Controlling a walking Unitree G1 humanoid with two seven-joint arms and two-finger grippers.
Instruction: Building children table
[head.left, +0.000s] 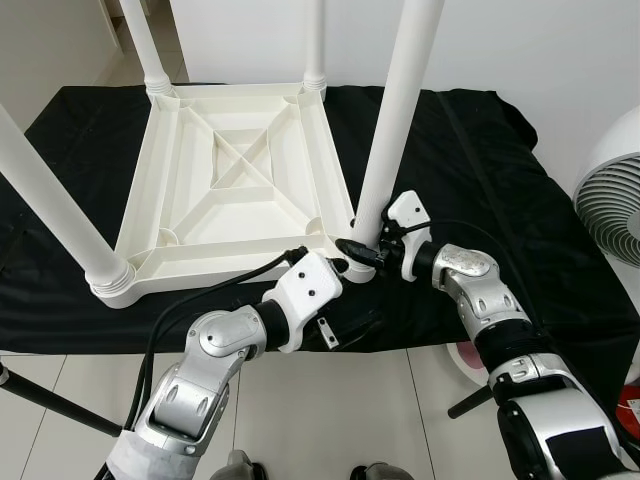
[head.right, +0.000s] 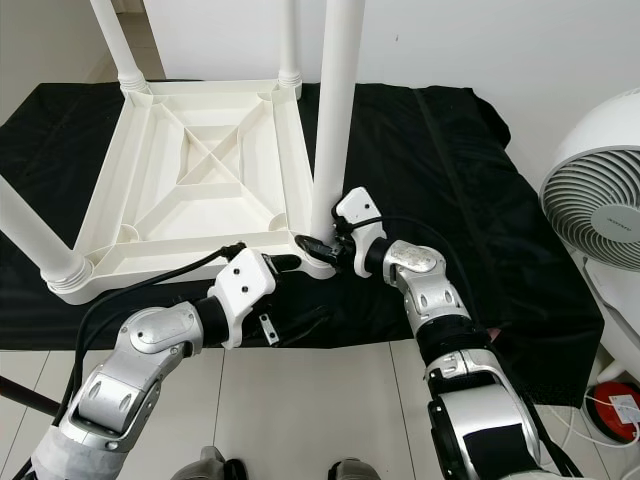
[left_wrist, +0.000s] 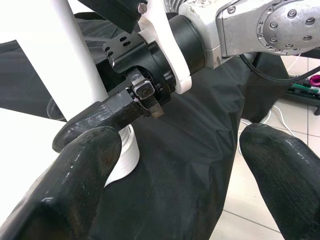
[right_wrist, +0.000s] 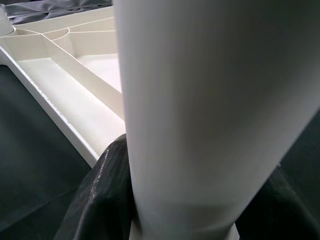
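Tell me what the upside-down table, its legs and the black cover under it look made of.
Table top: likely moulded plastic, matte off-white, with ribbed bracing on its underside. Leg clasped by the right gripper: smooth white tube, probably plastic too. Black cover: thin wrinkled fabric with a slight sheen, possibly a synthetic.

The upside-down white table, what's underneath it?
The white table lies top-down on a black cloth that spreads past its left, right and near edges. What supports the cloth is covered, so it cannot be seen. The right hand grips the near-right leg; the left hand is open beside it.
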